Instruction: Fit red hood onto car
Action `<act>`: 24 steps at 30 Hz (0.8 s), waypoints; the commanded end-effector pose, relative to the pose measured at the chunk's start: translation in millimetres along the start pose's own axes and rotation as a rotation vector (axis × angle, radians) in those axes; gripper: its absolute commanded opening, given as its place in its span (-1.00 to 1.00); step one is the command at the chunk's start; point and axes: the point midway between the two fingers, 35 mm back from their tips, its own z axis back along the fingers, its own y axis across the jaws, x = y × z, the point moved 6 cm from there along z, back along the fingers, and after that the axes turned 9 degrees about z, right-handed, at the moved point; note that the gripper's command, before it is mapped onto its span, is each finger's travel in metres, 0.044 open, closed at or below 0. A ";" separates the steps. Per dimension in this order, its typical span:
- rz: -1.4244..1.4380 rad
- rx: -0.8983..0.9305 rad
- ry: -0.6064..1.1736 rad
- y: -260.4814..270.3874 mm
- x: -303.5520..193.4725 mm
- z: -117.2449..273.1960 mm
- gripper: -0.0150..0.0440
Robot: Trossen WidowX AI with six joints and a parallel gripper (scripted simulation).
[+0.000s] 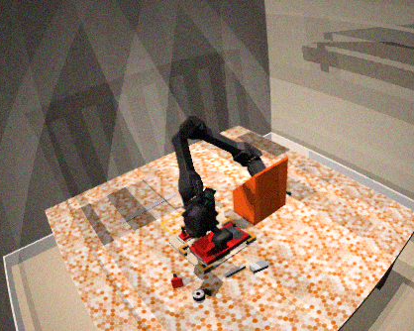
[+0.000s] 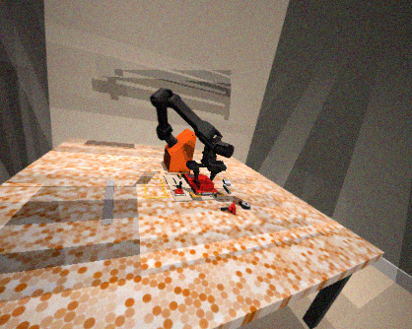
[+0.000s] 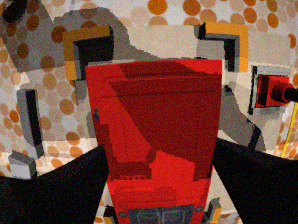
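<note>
The red hood (image 3: 165, 125) lies between my gripper's black fingers in the wrist view. My gripper (image 3: 160, 145) (image 2: 205, 180) is shut on it, one finger on each side. The hood is over the car chassis (image 1: 242, 231), which sits in the jig with yellow corners (image 1: 205, 269) (image 3: 227, 30). In the wrist view the hood looks roughly in line with the chassis, and the two reds run together. The pegs and corner holes are hidden, so whether the hood sits flat on the deck cannot be told. In the top view the arm covers part of the car.
A tall orange block (image 1: 261, 193) (image 2: 178, 157) stands behind the jig. A red block with a black knob (image 3: 272, 92) (image 2: 178, 190) is beside the car. Grey bars (image 1: 235, 271) (image 3: 30, 122), a small red part (image 1: 176, 281) and a wheel (image 1: 199, 295) lie nearby.
</note>
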 end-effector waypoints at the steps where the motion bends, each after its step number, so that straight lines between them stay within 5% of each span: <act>1: 0.005 -0.003 -0.001 0.2 -0.4 -1.9 -0.49; 11: 0.000 0.000 0.000 0.0 0.0 -2.2 -0.49; 24: 0.000 -0.001 0.000 0.0 -0.1 -2.8 0.67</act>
